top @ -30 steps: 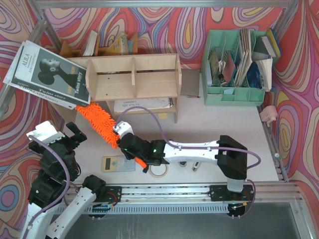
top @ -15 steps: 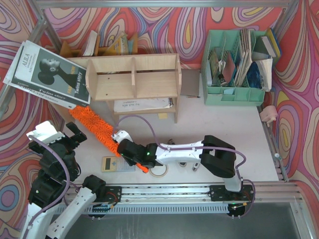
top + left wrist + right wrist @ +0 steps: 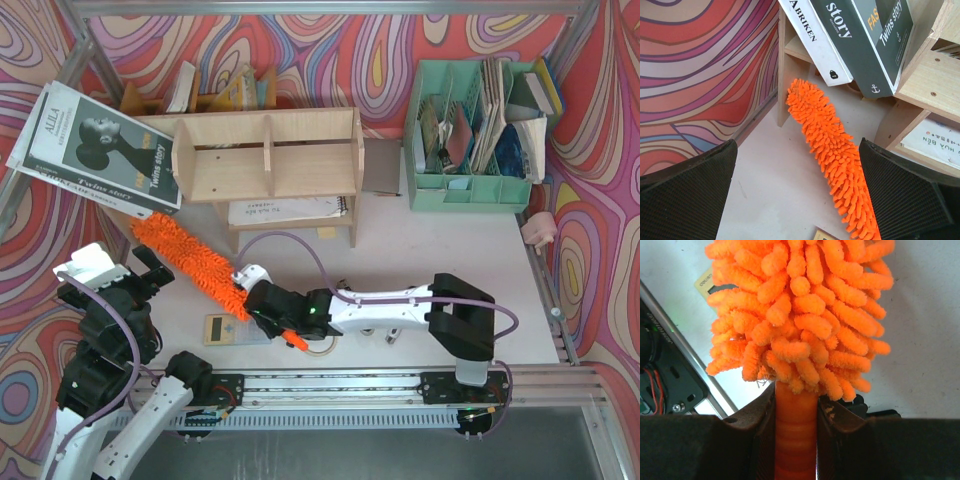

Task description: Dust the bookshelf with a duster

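The bookshelf is a light plywood unit with three compartments, standing at the back left. The fluffy orange duster lies slanted in front of the shelf's left end, its tip below the leaning magazines. My right gripper is shut on its smooth orange handle; the right wrist view shows the handle clamped between the jaws under the fluffy duster head. My left gripper hangs open at the near left, holding nothing. In the left wrist view the left gripper looks down on the duster and a side panel of the bookshelf.
Magazines lean on the shelf's left end and books stand behind it. A notebook lies under the shelf. A mint green organizer is at the back right. A calculator and tape roll lie near the right gripper.
The right gripper has moved a little right and toward the near edge while turning the duster, so its tip sits farther left. The left arm has not moved.
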